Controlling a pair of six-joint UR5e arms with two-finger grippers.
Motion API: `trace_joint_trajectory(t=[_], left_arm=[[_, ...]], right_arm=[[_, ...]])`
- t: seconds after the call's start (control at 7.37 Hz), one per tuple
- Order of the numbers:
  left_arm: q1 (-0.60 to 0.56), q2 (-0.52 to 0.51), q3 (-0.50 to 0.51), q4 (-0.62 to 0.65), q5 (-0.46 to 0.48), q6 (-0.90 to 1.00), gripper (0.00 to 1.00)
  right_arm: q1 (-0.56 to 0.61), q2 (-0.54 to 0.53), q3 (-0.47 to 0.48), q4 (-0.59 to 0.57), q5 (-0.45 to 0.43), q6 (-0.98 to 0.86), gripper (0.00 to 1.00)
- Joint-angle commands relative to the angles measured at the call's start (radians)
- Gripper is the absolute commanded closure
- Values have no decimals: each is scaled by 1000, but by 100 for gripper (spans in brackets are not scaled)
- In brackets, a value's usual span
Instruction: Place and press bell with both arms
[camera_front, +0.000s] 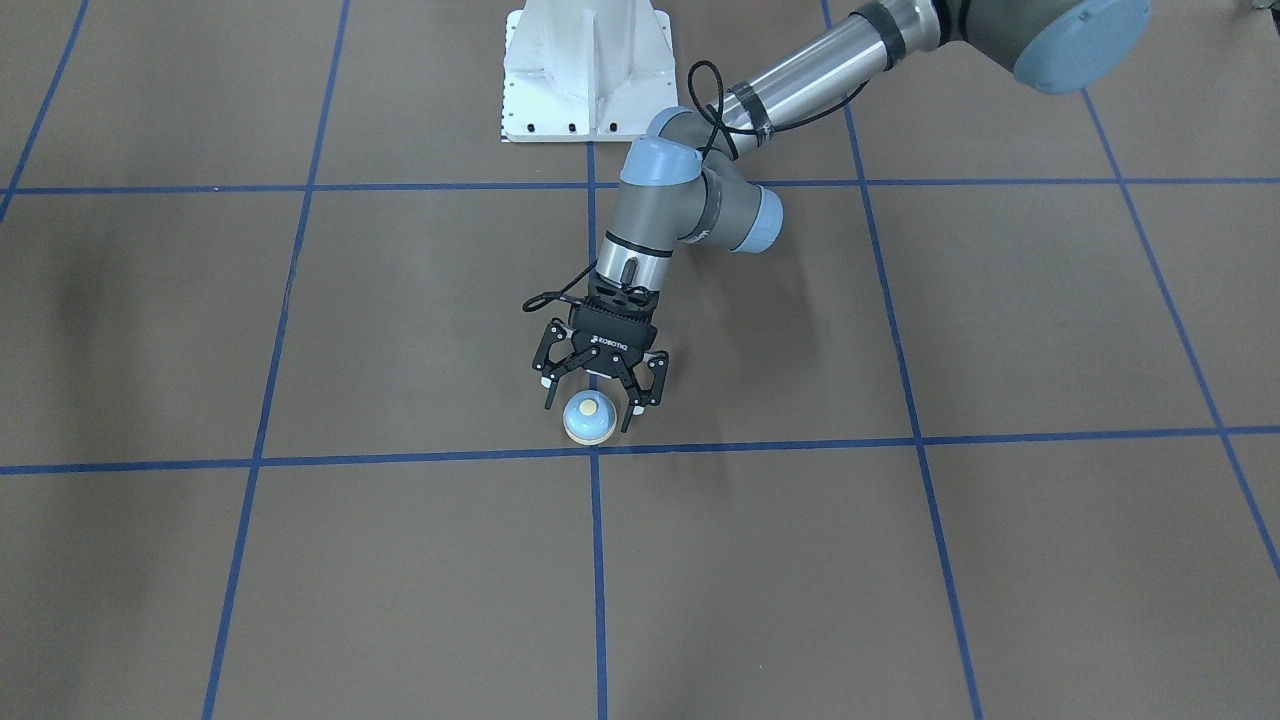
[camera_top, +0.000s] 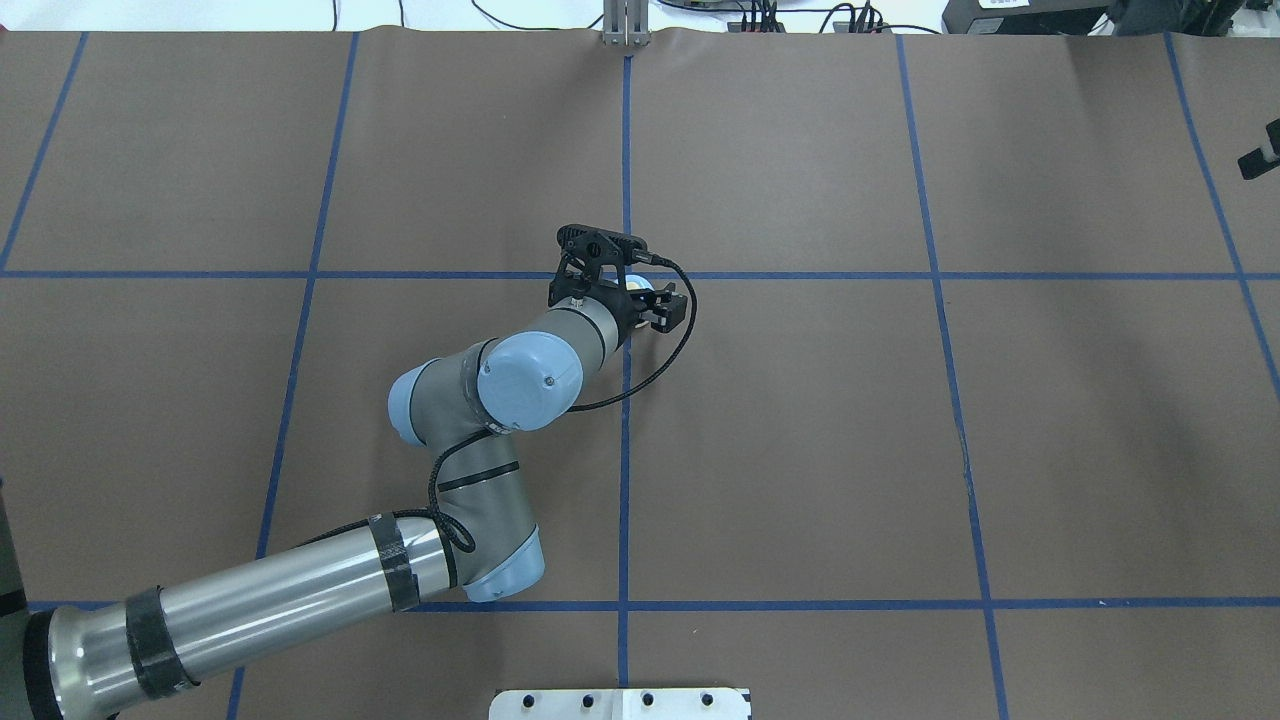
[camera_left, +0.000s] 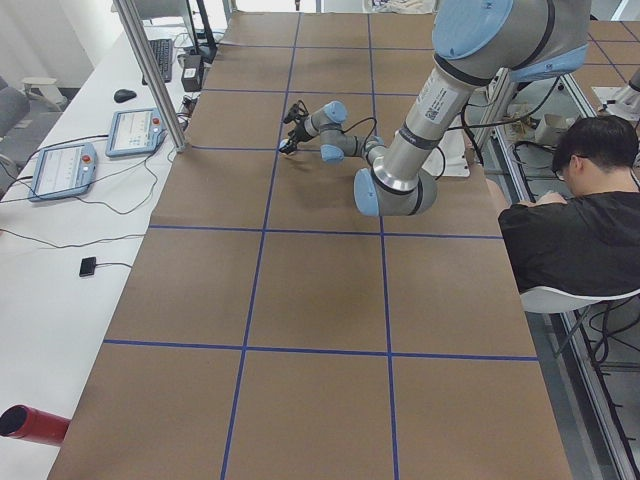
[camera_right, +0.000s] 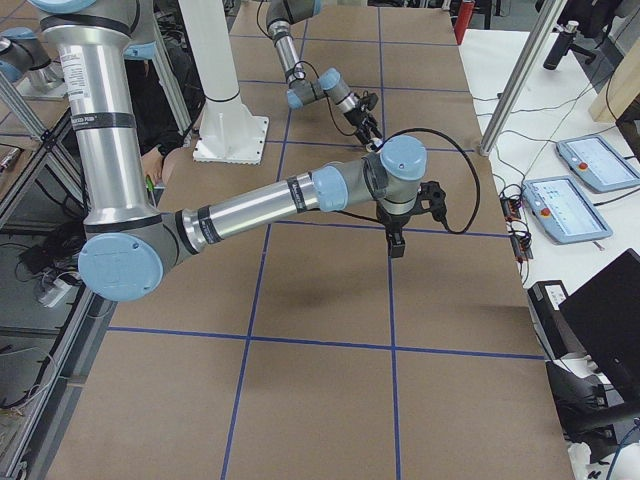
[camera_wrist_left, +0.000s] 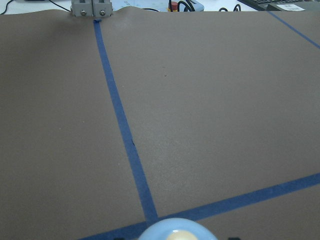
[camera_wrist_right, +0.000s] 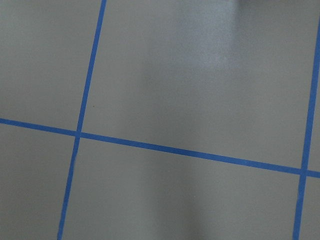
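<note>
The light-blue bell (camera_front: 588, 418) with its cream button stands upright on the brown table, just by a crossing of blue tape lines. My left gripper (camera_front: 588, 414) hangs over it, open, one finger on each side of the dome and apart from it. The left wrist view shows the top of the bell (camera_wrist_left: 175, 233) at its bottom edge. In the overhead view my left gripper (camera_top: 622, 288) hides most of the bell. My right gripper (camera_right: 395, 243) points down, high over the table and away from the bell. It is open.
The white pedestal (camera_front: 585, 70) stands at the robot's side of the table. Blue tape lines (camera_front: 595, 560) divide the brown surface into squares. A black cable (camera_top: 660, 370) loops off the left wrist. A seated person (camera_left: 575, 225) and teach pendants (camera_left: 135, 130) are beside the table.
</note>
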Motion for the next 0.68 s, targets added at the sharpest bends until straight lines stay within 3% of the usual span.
trace_joint_trajectory(t=[0.0,0.27,0.54], left_arm=[[-67,-2,-12,0,-69,8,0],[-190,2,-26,57,-238,17,0],[-337,8,-38,164,-497,23,0]], right_arm=[[-112,97,-3,3,-20,216,0],[-227,218,-2,7,-50,434,0],[-333,300,-5,7,-137,571,0]])
